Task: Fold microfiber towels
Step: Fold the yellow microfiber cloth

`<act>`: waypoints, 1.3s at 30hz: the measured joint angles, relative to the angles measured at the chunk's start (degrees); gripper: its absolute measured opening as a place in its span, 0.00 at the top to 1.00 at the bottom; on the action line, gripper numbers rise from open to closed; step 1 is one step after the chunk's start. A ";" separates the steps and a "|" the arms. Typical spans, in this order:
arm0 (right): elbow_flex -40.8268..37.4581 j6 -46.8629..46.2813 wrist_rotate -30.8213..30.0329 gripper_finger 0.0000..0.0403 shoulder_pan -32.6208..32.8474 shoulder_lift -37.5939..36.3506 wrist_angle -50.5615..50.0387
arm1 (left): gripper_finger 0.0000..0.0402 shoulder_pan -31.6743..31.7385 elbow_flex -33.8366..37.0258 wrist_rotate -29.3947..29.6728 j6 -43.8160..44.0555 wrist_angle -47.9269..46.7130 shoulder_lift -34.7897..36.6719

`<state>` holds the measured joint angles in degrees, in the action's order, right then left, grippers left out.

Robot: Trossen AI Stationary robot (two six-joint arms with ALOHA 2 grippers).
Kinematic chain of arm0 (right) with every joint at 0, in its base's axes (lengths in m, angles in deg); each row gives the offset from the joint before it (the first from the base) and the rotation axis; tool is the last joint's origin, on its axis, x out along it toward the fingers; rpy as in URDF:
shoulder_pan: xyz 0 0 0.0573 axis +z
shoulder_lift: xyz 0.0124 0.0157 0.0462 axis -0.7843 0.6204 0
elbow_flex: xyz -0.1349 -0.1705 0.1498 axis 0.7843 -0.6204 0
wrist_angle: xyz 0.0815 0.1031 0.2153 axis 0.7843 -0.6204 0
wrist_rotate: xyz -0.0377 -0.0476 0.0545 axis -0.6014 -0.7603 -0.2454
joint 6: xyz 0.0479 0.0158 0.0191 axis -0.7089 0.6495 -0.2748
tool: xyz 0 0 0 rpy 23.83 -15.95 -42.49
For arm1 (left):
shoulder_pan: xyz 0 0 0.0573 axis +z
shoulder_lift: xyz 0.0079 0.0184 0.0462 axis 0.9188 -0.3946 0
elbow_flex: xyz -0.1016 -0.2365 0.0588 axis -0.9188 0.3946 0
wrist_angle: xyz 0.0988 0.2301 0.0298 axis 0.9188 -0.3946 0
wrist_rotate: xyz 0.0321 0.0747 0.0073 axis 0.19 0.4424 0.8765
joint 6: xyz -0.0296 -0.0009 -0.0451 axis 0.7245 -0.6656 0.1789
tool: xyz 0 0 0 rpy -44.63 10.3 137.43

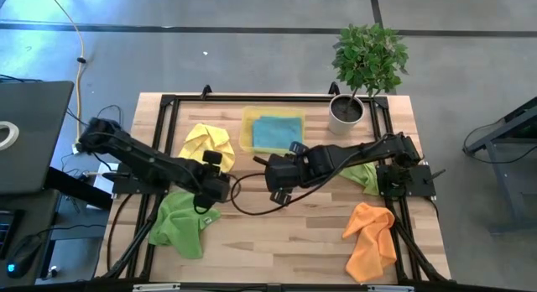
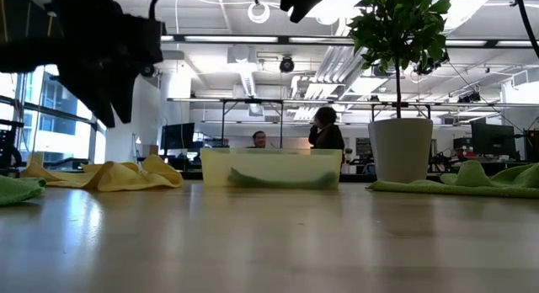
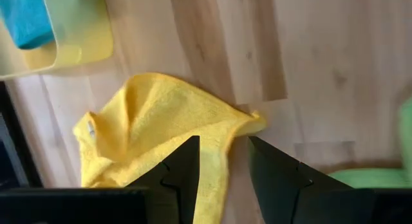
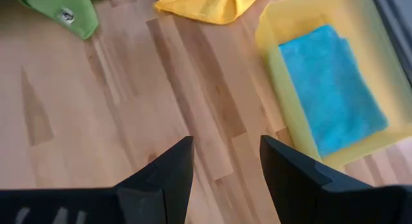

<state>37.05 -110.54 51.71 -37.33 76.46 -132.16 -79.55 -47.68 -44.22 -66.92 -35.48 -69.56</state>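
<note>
A crumpled yellow towel [image 1: 205, 143] [image 3: 148, 127] lies on the table at the far left. My left gripper [image 1: 215, 164] [image 3: 224, 166] hangs open just above its near-right corner without touching it. A folded blue towel [image 1: 277, 132] [image 4: 331, 89] lies in the yellow tray [image 1: 248, 134] [image 4: 273, 76]. My right gripper [image 1: 275, 185] [image 4: 225, 159] is open over bare wood near the table's middle, on the near side of the tray. One green towel [image 1: 180, 225] lies bunched at the near left, another green towel [image 1: 362, 174] at the right, and an orange towel [image 1: 371, 237] at the near right.
A potted plant [image 1: 365, 74] [image 2: 400, 150] stands at the far right corner. A black frame [image 1: 168, 103] runs along the table's edges. Bare wood lies open in the near middle. People show in the room beyond the tray in the low view.
</note>
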 joint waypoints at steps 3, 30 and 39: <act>-0.02 -0.02 -0.46 0.58 0.02 0.00 -0.01 | 0.71 0.59 1.95 -0.19 -1.75 3.22 -1.05; -0.04 1.14 -6.01 0.58 -1.58 0.00 -0.03 | 0.79 8.84 14.09 3.71 -5.46 19.03 -0.86; -0.04 5.18 -6.03 0.58 -1.55 0.00 1.11 | 0.98 8.40 11.32 -2.77 -1.28 16.78 3.39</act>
<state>37.00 -105.35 45.68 -38.88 76.46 -131.05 -71.14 -36.36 -46.98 -68.20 -18.69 -66.18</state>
